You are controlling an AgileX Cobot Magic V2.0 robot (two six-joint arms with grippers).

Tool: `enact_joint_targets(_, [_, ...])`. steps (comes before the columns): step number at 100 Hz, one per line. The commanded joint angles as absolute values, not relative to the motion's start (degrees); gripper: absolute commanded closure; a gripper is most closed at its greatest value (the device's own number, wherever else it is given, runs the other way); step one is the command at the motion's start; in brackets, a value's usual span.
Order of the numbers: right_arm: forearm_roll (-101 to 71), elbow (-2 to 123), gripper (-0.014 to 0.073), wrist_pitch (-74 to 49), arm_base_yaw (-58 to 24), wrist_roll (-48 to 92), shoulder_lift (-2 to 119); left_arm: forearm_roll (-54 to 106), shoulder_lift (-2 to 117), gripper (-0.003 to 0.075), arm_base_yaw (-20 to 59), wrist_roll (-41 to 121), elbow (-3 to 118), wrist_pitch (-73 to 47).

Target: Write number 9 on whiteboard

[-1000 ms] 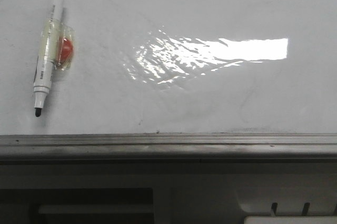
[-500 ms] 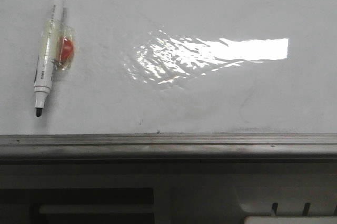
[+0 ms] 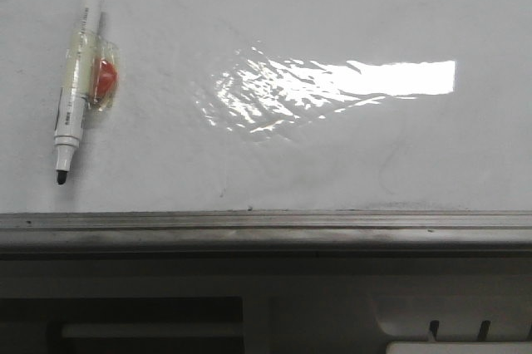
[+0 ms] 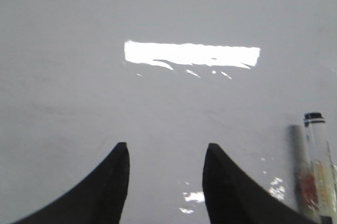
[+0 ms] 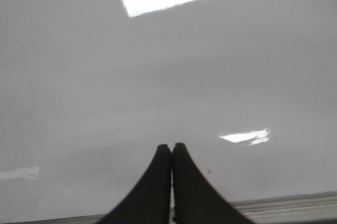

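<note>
The whiteboard (image 3: pixel 332 154) lies flat, glossy white with glare, edged by a grey metal rail (image 3: pixel 266 229) at the near side. No number 9 shows on it. A white marker (image 3: pixel 76 80) with a black tip and a red piece taped to it lies on the board at the far left; it also shows in the left wrist view (image 4: pixel 318 166). My left gripper (image 4: pixel 166 148) is open and empty above the board, the marker off to one side of it. My right gripper (image 5: pixel 171 146) is shut and empty above the board near the rail (image 5: pixel 284 205). Neither gripper shows in the front view.
A bright glare patch (image 3: pixel 332 84) sits mid-board. Faint smudges (image 3: pixel 391 163) mark the board's near right part. Below the rail is the robot's grey base (image 3: pixel 266 304).
</note>
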State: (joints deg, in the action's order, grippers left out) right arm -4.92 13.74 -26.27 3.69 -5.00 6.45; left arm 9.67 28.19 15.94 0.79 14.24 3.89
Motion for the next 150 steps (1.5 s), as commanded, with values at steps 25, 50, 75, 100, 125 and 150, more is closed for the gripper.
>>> enact_joint_targets(25, [-5.13,15.26,0.0663,-21.37,3.95,-4.74,7.63,10.14,41.83,0.0418,30.76,0.66,15.74,16.15])
enact_joint_targets(50, [-5.13,15.26,0.0663,-21.49,3.95,-4.74,7.63,10.14,46.32,0.0418,40.69,0.66,15.74,19.46])
enact_joint_targets(75, [-5.13,15.26,0.0663,-21.49,3.95,-4.74,7.63,10.14,49.84,0.0418,45.59,0.00,15.74,20.75])
enact_joint_targets(100, [-5.13,15.26,0.0663,-21.49,3.95,-4.74,7.63,11.14,53.34,0.0418,45.59,0.00,15.74,23.09])
enact_joint_targets(125, [-5.13,15.26,0.0663,-22.08,3.95,-4.74,7.63,11.14,57.22,0.0418,45.59,0.00,15.74,24.54])
enact_joint_targets(150, [-5.13,15.26,0.0663,-22.08,3.71,-4.74,7.63,11.24,58.47,0.0418,45.59,0.00,15.74,26.36])
